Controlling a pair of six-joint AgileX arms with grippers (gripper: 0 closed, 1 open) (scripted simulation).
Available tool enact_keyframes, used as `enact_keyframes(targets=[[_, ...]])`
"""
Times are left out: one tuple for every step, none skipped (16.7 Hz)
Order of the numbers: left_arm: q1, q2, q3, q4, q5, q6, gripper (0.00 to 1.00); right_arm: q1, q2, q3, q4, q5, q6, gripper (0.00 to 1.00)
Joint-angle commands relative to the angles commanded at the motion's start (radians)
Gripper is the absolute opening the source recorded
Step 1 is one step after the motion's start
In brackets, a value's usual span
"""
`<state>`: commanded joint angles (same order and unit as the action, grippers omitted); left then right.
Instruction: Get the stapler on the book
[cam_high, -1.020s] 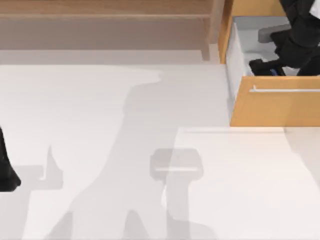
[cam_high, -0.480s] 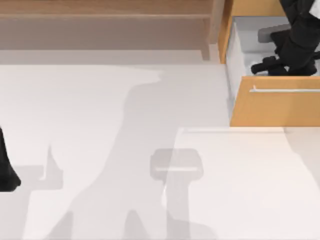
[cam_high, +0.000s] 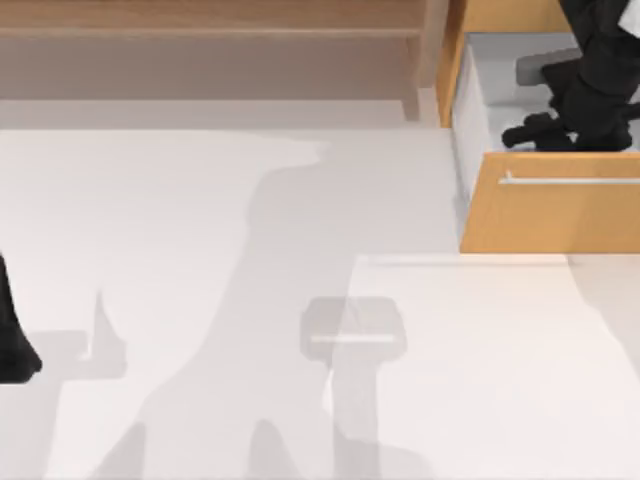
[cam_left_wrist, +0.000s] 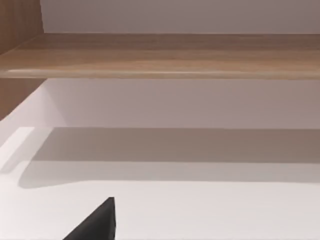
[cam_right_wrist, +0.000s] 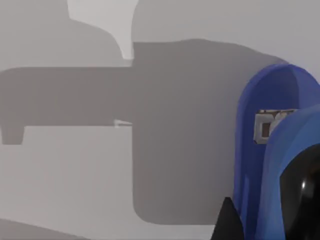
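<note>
My right gripper (cam_high: 540, 132) reaches down into the open drawer (cam_high: 550, 215) at the table's back right. From above it covers the stapler. The right wrist view has the stapler (cam_right_wrist: 260, 165) very close, a blue rounded body with a black part, resting on the drawer's pale floor (cam_right_wrist: 75, 165). I cannot tell the book from the table; a pale flat rectangle (cam_high: 500, 380) lies in front of the drawer. My left arm (cam_high: 12, 345) is parked at the table's left edge.
The drawer's wooden front carries a thin silver handle (cam_high: 570, 181). A wooden shelf unit (cam_high: 210, 40) runs along the back, and its board (cam_left_wrist: 160, 55) is in the left wrist view. Arm shadows fall across the white table (cam_high: 150, 220).
A second ago a blue patch of the stapler peeked out beside my right gripper. The gripper has shifted slightly inside the drawer and covers it now. The left arm is unmoved.
</note>
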<state>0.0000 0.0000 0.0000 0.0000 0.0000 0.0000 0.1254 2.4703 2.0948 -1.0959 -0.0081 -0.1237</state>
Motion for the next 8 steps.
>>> enact_keyframes(targets=[[0.000, 0.000, 0.000, 0.000, 0.000, 0.000, 1.00, 0.000, 0.000, 0.000, 0.000, 0.000, 0.000, 0.00], [0.000, 0.000, 0.000, 0.000, 0.000, 0.000, 1.00, -0.001, -0.002, 0.001, 0.000, 0.000, 0.001, 0.00], [0.000, 0.000, 0.000, 0.000, 0.000, 0.000, 1.00, -0.001, -0.002, 0.001, 0.000, 0.000, 0.001, 0.00], [0.000, 0.000, 0.000, 0.000, 0.000, 0.000, 1.00, 0.000, -0.012, 0.002, -0.001, -0.002, -0.002, 0.00], [0.000, 0.000, 0.000, 0.000, 0.000, 0.000, 1.00, 0.001, -0.028, -0.001, -0.002, -0.005, -0.008, 0.00], [0.000, 0.000, 0.000, 0.000, 0.000, 0.000, 1.00, 0.001, -0.049, -0.011, -0.003, -0.011, -0.016, 0.00], [0.000, 0.000, 0.000, 0.000, 0.000, 0.000, 1.00, 0.000, -0.076, -0.023, -0.002, -0.018, -0.024, 0.00], [0.000, 0.000, 0.000, 0.000, 0.000, 0.000, 1.00, -0.002, -0.108, -0.038, 0.001, -0.026, -0.033, 0.00]])
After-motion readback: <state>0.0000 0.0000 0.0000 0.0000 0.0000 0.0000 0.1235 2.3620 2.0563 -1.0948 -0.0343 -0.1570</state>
